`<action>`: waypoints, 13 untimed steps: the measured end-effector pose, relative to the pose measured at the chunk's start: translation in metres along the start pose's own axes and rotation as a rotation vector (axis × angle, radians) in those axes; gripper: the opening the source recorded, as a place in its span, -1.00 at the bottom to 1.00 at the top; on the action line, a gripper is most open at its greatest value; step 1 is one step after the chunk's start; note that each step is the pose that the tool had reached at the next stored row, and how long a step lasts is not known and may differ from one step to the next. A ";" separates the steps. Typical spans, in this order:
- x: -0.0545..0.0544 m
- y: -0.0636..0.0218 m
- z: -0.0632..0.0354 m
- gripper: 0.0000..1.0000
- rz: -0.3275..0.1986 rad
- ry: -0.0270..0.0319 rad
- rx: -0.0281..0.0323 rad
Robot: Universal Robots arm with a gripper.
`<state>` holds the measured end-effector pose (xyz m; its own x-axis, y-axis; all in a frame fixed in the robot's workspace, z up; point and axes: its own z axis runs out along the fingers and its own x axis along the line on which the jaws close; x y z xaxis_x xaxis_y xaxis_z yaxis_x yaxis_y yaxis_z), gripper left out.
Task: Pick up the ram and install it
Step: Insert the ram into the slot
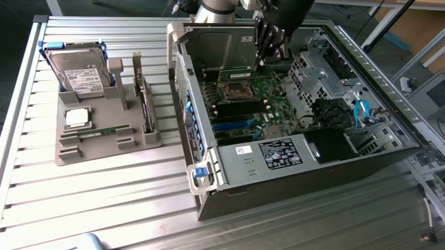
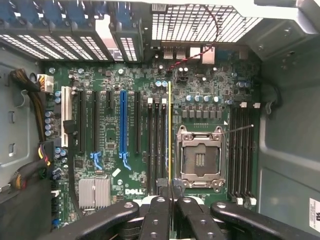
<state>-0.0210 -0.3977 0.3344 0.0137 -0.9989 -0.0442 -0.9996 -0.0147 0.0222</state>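
Gripper: the black two-finger gripper hangs inside the open grey metal computer case, above the green motherboard.
Jaws: pressed almost together, pinching the ram, a thin narrow green circuit-board stick, by its two flat faces.
Ram position: in the wrist view it is seen edge-on, as a fine yellowish line running out from between the fingers. It is over the row of long black memory slots, just beside the empty square metal processor socket. I cannot tell if its lower edge touches a slot.
Second stick: a similar green stick stands on its long edge in the grey plastic parts tray, outside the case, at the exterior view's left.
Also on the tray: a silver hard drive, a square silver processor chip and a long dark expansion card standing on its edge.
Handling, my judgement: the ram is light and stiff, but thin and fragile, and it may crack if pushed at an angle. Its smooth faces can slip between the pads. The best hold is at the middle of the upper long edge, which leaves the contact edge free.
State of work: the ram is off the tray and over the slots. As far as I can judge, it is not yet seated.
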 end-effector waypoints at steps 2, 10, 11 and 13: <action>0.000 -0.0001 0.0036 -0.76 0.000 0.0000 0.0001; 0.001 -0.0004 0.0194 -0.76 0.002 0.0000 0.0001; 0.001 -0.0005 0.0212 -0.76 0.002 -0.0001 0.0001; 0.001 -0.0006 0.0248 -0.76 0.002 -0.0001 0.0001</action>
<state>-0.0210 -0.3976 0.3095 0.0116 -0.9990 -0.0442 -0.9997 -0.0126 0.0221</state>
